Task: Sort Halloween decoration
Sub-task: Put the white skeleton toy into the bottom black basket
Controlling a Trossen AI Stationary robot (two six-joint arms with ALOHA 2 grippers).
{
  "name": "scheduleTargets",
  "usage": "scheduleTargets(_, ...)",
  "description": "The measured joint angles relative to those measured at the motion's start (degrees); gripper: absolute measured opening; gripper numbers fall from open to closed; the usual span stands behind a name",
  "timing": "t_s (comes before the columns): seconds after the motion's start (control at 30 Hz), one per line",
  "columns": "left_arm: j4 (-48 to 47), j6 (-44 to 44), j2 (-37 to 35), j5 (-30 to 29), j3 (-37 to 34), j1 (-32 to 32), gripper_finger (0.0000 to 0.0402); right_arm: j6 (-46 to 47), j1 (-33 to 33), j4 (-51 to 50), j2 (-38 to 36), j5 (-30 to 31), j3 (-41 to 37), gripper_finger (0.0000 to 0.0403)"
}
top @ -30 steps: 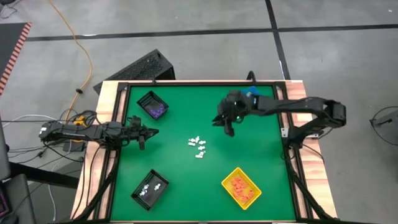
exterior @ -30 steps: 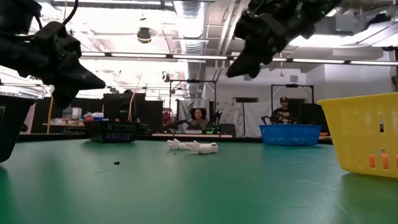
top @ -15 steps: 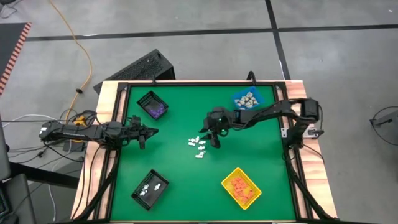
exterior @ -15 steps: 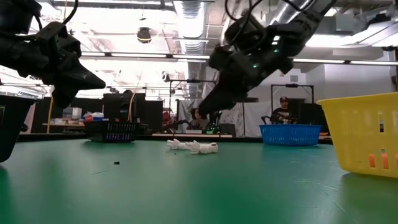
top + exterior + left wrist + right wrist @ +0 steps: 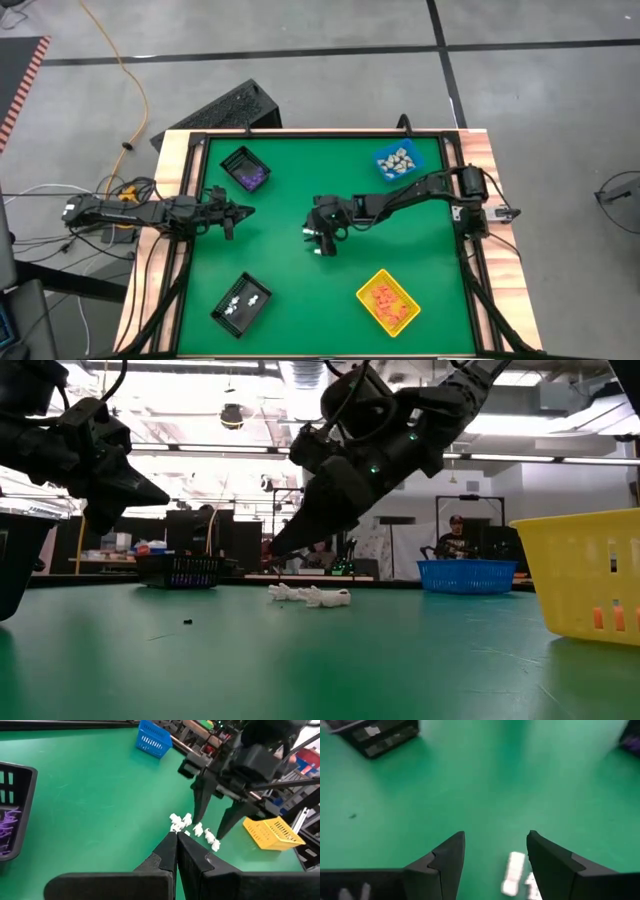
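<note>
A small heap of white Halloween pieces (image 5: 310, 596) lies on the green mat near the table's middle. In the high view my right gripper mostly covers it, and one piece (image 5: 320, 252) shows at its near side. My right gripper (image 5: 322, 241) hovers open just above the heap, fingers pointing down and slanted. In the left wrist view its two fingers (image 5: 199, 809) stand on either side of only some of the white pieces (image 5: 196, 828). One white piece (image 5: 513, 870) lies between the fingers in the right wrist view. My left gripper (image 5: 233, 213) waits shut at the table's left side, above the mat.
A black bin holding purple pieces (image 5: 245, 168) is at far left. Another black bin with white pieces (image 5: 241, 302) is at near left. The yellow bin of orange pieces (image 5: 388, 301) is at near right, and the blue bin of beige pieces (image 5: 398, 160) at far right. People sit beyond the table.
My right gripper has swung from the far right area toward the table's middle. It moved leftward and nearer, came down, and now hangs over the white heap with its fingers open. The white pieces have stayed where they were.
</note>
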Motion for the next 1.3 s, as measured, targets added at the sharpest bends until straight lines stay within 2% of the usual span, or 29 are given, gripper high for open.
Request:
scheduleTargets(0.1,0.0,0.2,0.4,0.0,0.0,0.0,0.0,0.2,0.0,-0.7,0.0,2.9,-0.2,0.0231)
scheduleTargets(0.73,0.0,1.3,1.6,-0.1,0.0,0.0,0.0,7.2,1.0,0.8,6.4,4.9,0.0,0.0221)
scheduleTargets(0.87,0.0,1.3,1.6,-0.1,0.0,0.0,0.0,8.1,0.9,0.5,6.3,6.7,0.0,0.0192)
scheduleTargets(1.13,0.0,1.4,1.6,-0.1,0.0,0.0,0.0,11.0,0.9,0.1,6.1,7.6,-0.1,0.0087)
scheduleTargets(1.3,0.0,1.2,1.6,-0.1,0.0,0.0,0.0,13.1,1.1,-0.4,6.1,7.6,0.7,0.0038)
